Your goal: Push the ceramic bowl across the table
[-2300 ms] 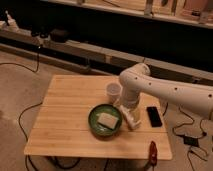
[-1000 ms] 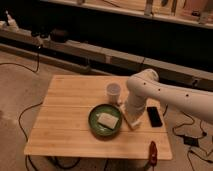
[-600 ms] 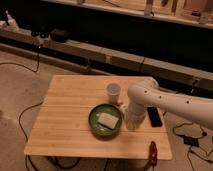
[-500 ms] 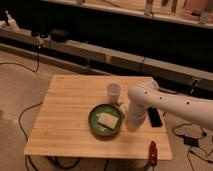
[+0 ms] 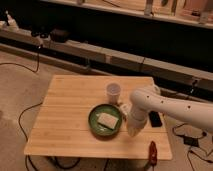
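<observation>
The dark-green ceramic bowl (image 5: 106, 121) sits on the light-wood table (image 5: 65, 120), right of its middle and toward the front. A pale rectangular block (image 5: 106, 119) lies in it. My white arm reaches in from the right and bends down. The gripper (image 5: 130, 130) is low over the tabletop, right beside the bowl's right rim; I cannot tell whether it touches the rim.
A small white cup (image 5: 114, 92) stands just behind the bowl. A black phone (image 5: 155, 119) lies right of the arm. A red-handled tool (image 5: 152, 151) lies at the front right edge. Cables run on the floor left and right. A long low shelf runs behind the table.
The arm has folded lower and its elbow has drifted right, bringing the gripper down beside the bowl's right rim. The bowl and cup have not visibly moved.
</observation>
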Controlling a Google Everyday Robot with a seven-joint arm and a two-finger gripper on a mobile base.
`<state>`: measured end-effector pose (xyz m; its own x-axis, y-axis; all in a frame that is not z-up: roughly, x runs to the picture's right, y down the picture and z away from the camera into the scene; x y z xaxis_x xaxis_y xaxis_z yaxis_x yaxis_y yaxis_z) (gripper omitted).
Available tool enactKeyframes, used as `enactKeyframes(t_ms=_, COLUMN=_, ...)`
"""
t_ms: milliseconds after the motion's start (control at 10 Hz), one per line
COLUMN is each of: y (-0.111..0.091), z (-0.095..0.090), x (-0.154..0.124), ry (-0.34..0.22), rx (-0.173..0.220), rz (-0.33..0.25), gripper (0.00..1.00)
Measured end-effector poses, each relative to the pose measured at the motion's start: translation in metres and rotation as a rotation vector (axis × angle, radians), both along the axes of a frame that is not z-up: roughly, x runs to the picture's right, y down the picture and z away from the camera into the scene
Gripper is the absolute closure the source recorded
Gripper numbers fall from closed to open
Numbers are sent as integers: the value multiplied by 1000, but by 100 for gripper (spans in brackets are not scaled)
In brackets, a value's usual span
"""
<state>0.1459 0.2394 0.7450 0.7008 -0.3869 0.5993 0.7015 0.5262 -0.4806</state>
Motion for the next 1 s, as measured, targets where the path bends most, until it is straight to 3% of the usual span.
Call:
enactKeyframes(t_ms=300, y=15, z=6, x=6, ry=4, rx=-8, rz=-12, gripper=74)
enactKeyframes(t_ms=1000, y=27, z=39, x=8, ry=20, rx=8, rz=-22, gripper=74)
